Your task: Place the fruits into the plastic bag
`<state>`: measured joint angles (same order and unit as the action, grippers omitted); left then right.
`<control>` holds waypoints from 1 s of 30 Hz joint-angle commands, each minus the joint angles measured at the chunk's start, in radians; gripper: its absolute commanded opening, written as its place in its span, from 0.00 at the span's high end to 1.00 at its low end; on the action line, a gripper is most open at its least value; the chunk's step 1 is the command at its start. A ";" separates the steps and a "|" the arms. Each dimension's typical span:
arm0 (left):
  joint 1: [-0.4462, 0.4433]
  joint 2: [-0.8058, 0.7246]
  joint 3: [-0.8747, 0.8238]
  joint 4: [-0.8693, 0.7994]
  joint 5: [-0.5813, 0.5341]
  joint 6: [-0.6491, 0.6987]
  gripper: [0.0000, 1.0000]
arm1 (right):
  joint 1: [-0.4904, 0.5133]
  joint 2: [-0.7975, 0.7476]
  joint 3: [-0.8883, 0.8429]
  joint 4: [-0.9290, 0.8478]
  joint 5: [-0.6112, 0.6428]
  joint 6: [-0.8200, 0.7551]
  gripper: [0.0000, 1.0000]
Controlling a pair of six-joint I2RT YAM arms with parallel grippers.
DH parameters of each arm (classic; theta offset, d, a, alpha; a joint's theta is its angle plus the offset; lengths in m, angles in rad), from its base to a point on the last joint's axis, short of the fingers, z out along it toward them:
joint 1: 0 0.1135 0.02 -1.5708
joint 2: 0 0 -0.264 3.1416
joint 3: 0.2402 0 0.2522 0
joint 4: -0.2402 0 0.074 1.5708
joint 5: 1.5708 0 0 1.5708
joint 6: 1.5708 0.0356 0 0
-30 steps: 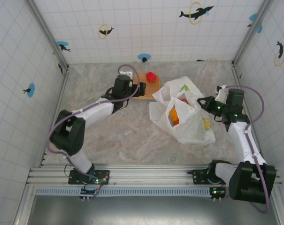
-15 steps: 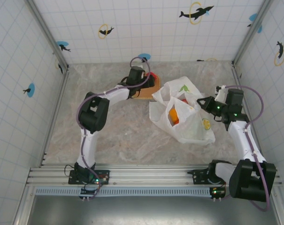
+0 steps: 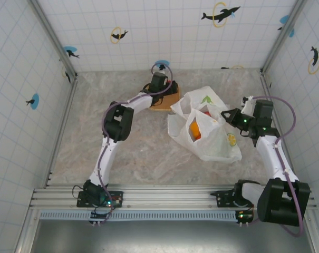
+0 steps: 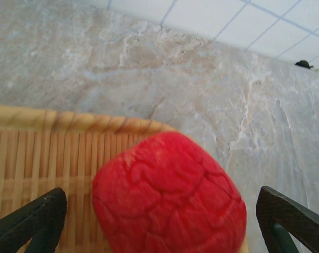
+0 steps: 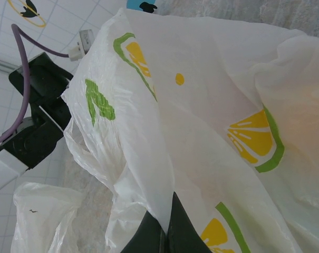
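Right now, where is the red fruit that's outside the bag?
Left wrist view: the red fruit sits on the wooden plate, inside the open left gripper. Overhead, that plate lies just left of the plastic bag.

red fruit: crackled, slight sheen | plate: slatted wood | plastic bag: thin translucent film

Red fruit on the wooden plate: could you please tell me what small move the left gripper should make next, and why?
Probably close the left gripper: its open jaws flank the red fruit on the plate, while the right gripper pinches the plastic bag.
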<state>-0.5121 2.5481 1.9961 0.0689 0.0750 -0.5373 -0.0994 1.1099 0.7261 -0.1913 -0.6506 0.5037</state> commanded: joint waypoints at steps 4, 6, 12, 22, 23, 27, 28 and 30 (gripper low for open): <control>0.019 0.082 0.067 0.025 0.041 -0.044 0.13 | -0.012 -0.002 -0.005 0.000 0.006 -0.030 1.00; 0.018 0.092 0.069 0.032 0.050 -0.048 0.17 | -0.014 -0.002 -0.008 0.000 0.005 -0.031 1.00; 0.018 0.092 0.069 0.041 0.062 -0.041 0.36 | -0.016 0.004 -0.011 0.003 0.005 -0.031 1.00; 0.021 -0.009 0.027 0.045 0.059 0.011 0.54 | -0.016 0.018 -0.016 0.013 0.005 -0.026 1.00; 0.021 -0.031 0.005 0.051 0.056 0.019 0.54 | -0.016 0.020 -0.014 0.013 0.005 -0.026 1.00; 0.024 -0.139 -0.097 0.077 0.052 0.037 0.54 | -0.016 0.031 -0.011 0.018 0.005 -0.026 1.00; 0.024 -0.170 -0.128 0.085 0.052 0.038 0.54 | -0.016 0.033 -0.010 0.020 0.005 -0.025 1.00; 0.025 -0.261 -0.213 0.112 0.064 0.038 0.55 | -0.016 0.039 -0.010 0.026 0.004 -0.023 1.00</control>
<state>-0.4961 2.4401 1.8469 0.1295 0.1238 -0.5274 -0.1112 1.1389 0.7261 -0.1917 -0.6483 0.4862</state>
